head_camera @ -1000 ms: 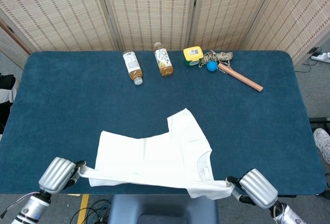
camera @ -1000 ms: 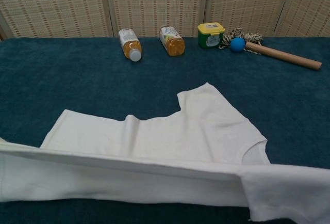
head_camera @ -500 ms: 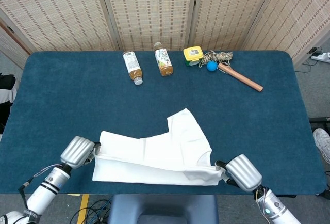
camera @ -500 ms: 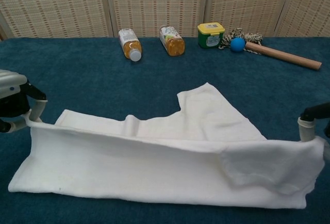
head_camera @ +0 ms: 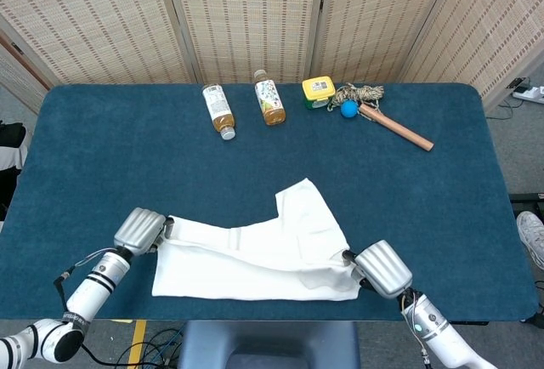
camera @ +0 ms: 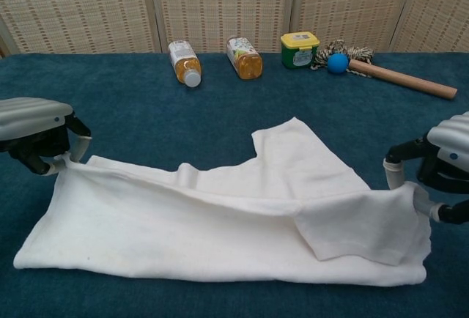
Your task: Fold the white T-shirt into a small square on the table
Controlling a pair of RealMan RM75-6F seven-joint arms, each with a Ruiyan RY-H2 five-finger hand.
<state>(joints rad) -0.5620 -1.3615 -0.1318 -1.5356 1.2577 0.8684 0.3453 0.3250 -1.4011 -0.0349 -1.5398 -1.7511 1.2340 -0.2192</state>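
T-shirt [camera: 220, 237] lies near the front edge of the table [head_camera: 102, 148], folded over lengthwise. The left hand [camera: 40, 131] pinches one end of the top layer and the right hand [camera: 440, 168] pinches the other. If one hand pulls harder or lets go first, the fold could go crooked or bunch up. One sleeve sticks out at the back. Lots of bare table sits behind the shirt. Two bottles [head_camera: 219, 110], a small tub [head_camera: 318, 89] and a stick [head_camera: 399, 128] lie far back, well apart.

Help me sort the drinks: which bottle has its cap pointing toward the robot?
The left bottle: its white cap faces the robot, while the other bottle points its cap at the screen.
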